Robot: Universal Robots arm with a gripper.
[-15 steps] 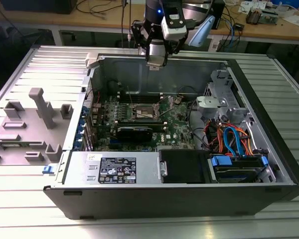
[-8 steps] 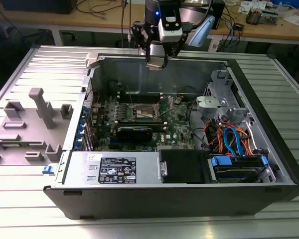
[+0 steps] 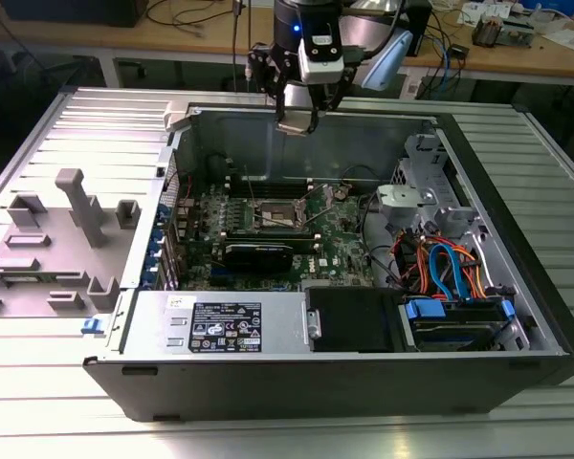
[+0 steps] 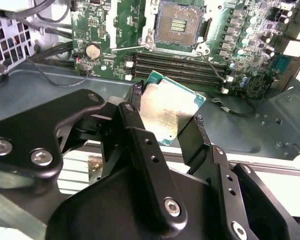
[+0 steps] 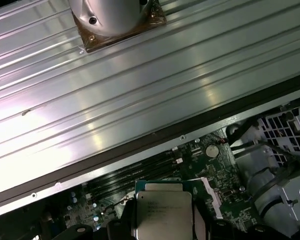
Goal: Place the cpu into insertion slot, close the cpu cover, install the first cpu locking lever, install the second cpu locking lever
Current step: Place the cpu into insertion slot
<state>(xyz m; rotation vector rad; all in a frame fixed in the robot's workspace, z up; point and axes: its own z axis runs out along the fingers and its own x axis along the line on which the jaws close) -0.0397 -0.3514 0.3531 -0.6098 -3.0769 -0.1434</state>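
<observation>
Gripper (image 3: 297, 122) clamped tight on the cpu (image 4: 169, 111), hovering high over the open computer case (image 3: 297, 387); insertion slot (image 4: 177, 25) lies uncovered, contacts showing.

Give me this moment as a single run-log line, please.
hand: shut on cpu | position: above open computer case | insertion slot: empty, pins exposed | cpu: not yet seated

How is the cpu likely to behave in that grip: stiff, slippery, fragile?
The cpu looks like a thin rigid plate, so it probably won't flex. It has a smooth metal top and is pinched only at its edges by the gripper, so it might slip or twist if bumped. Small and flat, it is likely light.
</observation>
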